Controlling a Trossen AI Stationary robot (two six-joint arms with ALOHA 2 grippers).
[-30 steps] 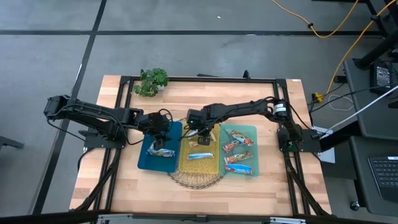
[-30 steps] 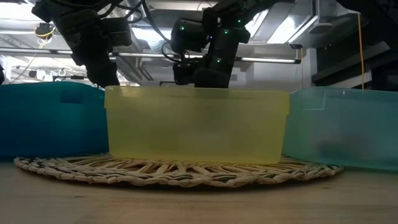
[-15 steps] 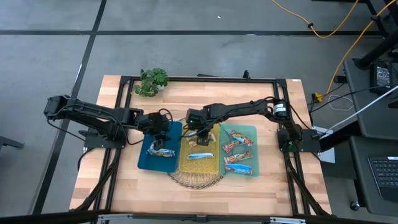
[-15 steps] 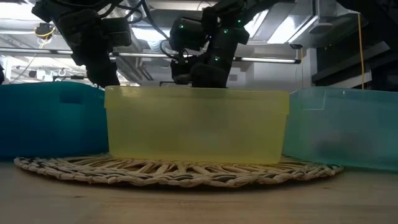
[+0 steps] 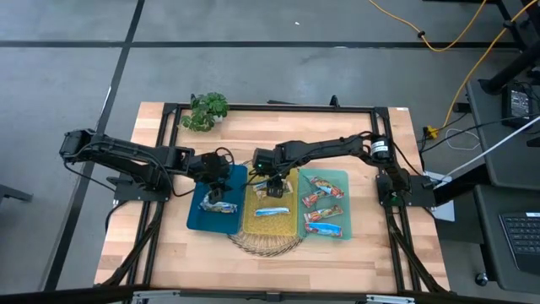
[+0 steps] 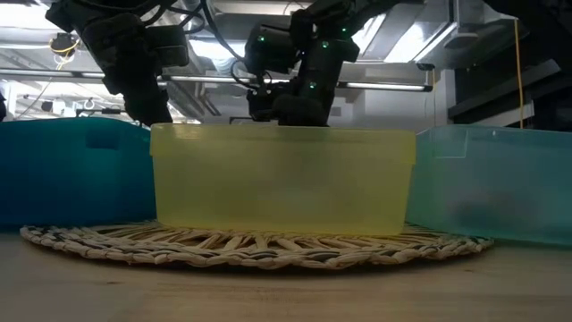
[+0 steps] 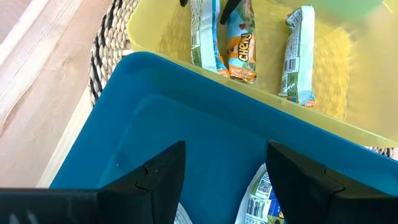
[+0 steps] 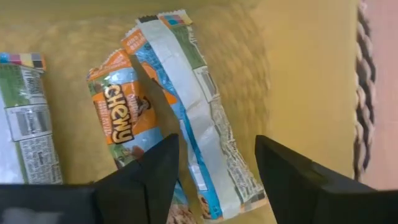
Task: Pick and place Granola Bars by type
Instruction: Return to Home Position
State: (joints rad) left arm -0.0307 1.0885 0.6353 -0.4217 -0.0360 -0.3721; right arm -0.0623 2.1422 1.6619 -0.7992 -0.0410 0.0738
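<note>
Three bins stand side by side. The blue bin (image 5: 196,221) holds silvery blue-white bars (image 5: 218,203). In the yellow bin (image 5: 253,226) lie a blue-white bar (image 5: 272,211), an orange bar (image 8: 121,124) and a seam-up blue-white bar (image 8: 193,137). Red-orange and blue bars (image 5: 323,199) fill the teal bin (image 5: 345,176). My left gripper (image 5: 218,179) hangs open over the blue bin (image 7: 186,118), touching nothing. My right gripper (image 5: 270,181) is open, low in the yellow bin, its fingers astride the seam-up bar. My right gripper (image 8: 216,146) comes from above, pointing down, with one finger on each side of the seam-up blue-white bar's middle (image 8: 205,134), fingers across it. The bar lies flat on the bin floor. I cannot tell whether the fingers touch it.
The yellow bin sits on a round woven mat (image 5: 266,246). A green potted plant (image 5: 205,110) stands at the table's far left. Bare wood lies along the near edge and on both outer sides of the bins. The two grippers hang close together over neighbouring bins.
</note>
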